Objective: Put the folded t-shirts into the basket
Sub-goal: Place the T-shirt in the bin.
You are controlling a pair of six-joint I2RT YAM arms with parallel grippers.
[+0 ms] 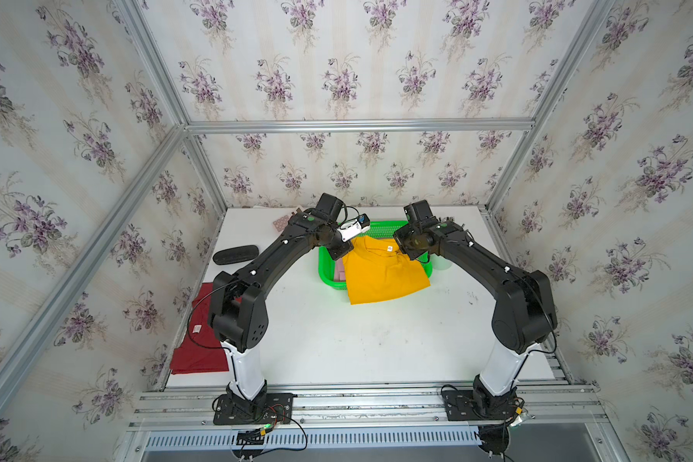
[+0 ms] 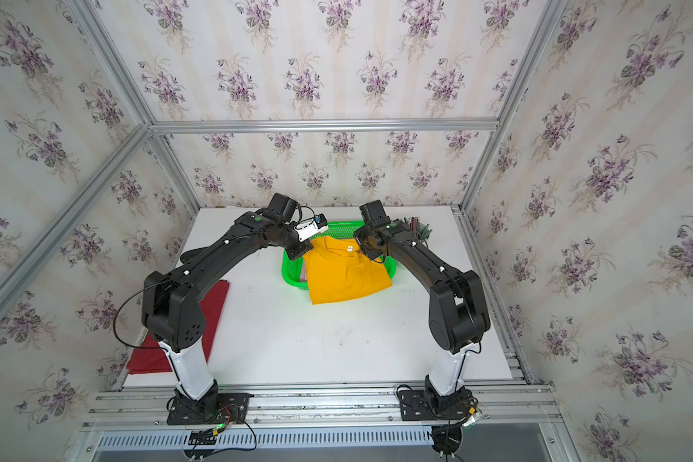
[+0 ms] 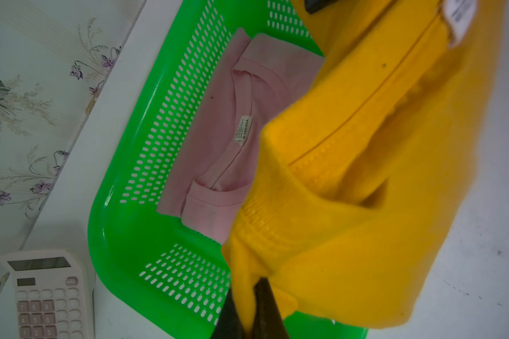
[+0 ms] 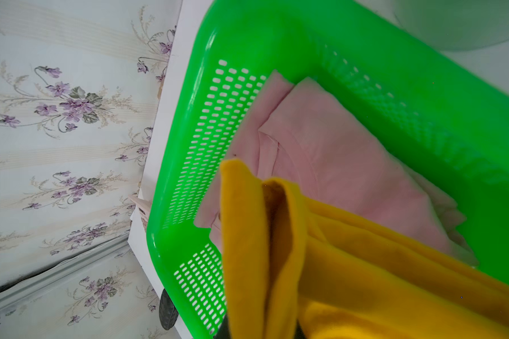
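The left arm (image 1: pixel 273 256) and right arm (image 1: pixel 489 260) arch forward and inward, wrists angled down toward each other. The left gripper (image 3: pixel 254 293) and right gripper (image 4: pixel 260 328) each pinch tight on the mustard yellow t-shirt (image 1: pixel 381 276).

Lower t-shirt (image 3: pixel 212 132) in basket (image 3: pixel 121 249), upper t-shirt (image 3: pixel 365 205) overhanging its near rim

On my screen the basket (image 3: pixel 115 234) reads as glossy green plastic, smooth between its punched slots. The yellow t-shirt (image 3: pixel 365 205) is matt, slightly fuzzy knit cloth, ribbed at the collar. The pink t-shirt (image 3: pixel 218 132) is thinner, smoother cloth. I see the red t-shirt (image 1: pixel 197 360) as matt cloth too. The desk (image 1: pixel 357 340) is smooth matt white, lightly scuffed. The calculator (image 3: pixel 47 296) looks like plastic, the frame (image 1: pixel 357 126) like brushed metal.
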